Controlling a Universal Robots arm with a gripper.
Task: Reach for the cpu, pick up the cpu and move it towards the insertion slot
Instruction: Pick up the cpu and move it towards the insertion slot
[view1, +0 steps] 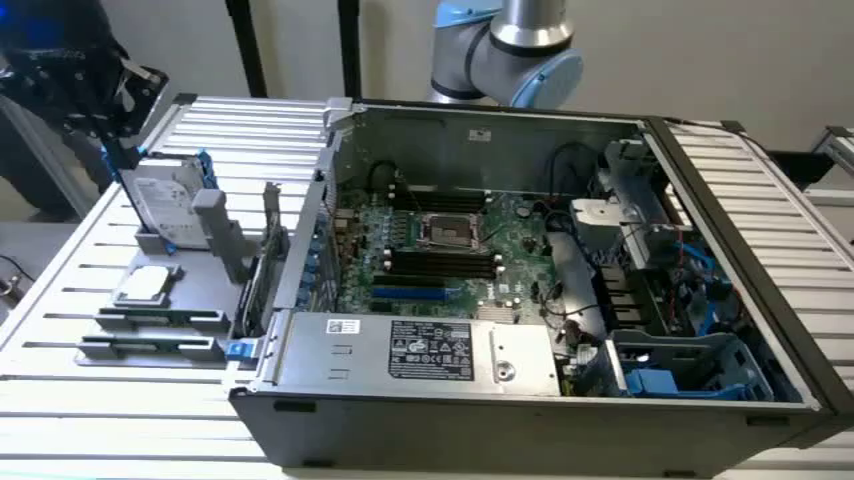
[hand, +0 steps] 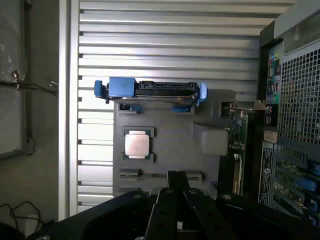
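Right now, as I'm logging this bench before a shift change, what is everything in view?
silvery-grey square cpu: one, silver, seated in the tray, not gripped
grey fixture tray: one, grey, on the table, exterior view's left of the case
upright silver hard drive with blue rails: one, on the tray
slatted white metal table: one, under everything
open grey computer case: one, centre
green motherboard: one, inside the case
shiny metal-framed square insertion slot: one, dark centre, on the motherboard
silver-and-blue robot arm: one, behind the case
black gripper: one, over the tray, near the cpu
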